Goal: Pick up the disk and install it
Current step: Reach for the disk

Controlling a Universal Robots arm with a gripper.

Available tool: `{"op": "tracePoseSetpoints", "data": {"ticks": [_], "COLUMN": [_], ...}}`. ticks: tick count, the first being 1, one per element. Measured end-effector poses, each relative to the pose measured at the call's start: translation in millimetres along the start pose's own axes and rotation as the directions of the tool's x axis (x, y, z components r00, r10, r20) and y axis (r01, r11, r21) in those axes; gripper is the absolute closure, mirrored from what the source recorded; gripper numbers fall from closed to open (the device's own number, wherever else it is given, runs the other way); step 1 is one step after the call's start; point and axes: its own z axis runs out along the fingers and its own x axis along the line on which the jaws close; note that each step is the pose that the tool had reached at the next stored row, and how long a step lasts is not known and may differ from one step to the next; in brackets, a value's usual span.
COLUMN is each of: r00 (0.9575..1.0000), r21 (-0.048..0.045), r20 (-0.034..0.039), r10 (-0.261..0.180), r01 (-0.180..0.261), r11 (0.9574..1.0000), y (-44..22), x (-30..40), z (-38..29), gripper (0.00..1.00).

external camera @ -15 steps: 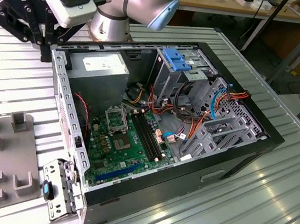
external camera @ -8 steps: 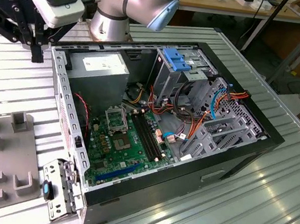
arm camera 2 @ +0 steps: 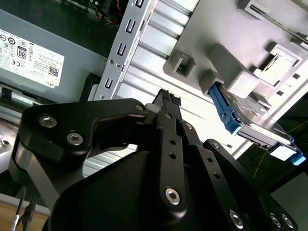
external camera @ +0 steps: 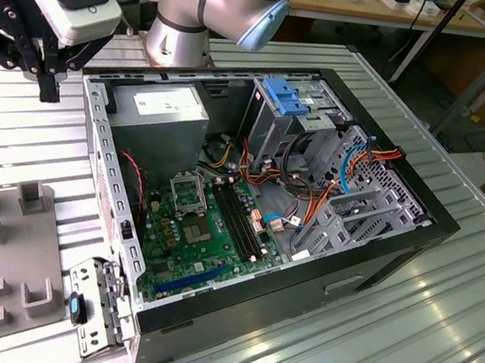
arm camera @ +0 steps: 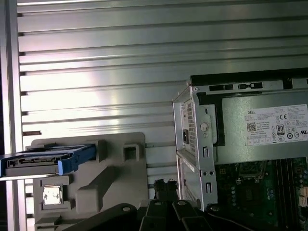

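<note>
Upright on its edge, the flat grey metal disk (arm camera: 29,163) with light-blue plastic rail stands in a grey holder (arm camera: 110,178) on the metal surface (arm camera: 96,72), probably for easy gripping; the black tool (arm camera: 166,184) hovers near, clenched, empty.

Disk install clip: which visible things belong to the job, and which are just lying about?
Job: disk, standing in grey fixture; gripper, apart from it; drive cage; computer case.
Lying about: power supply; motherboard; cables.
</note>
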Motion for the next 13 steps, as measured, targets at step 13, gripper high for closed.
{"op": "tracePoseSetpoints", "data": {"ticks": [13], "r00": [1.0000], "r21": [0.0001], "r20": [-0.0001], "r10": [0.000], "r01": [0.000], "r11": [1.0000], "y": [-2.4], "x": [17.6], "z": [-0.6], "gripper": [0.89]}}
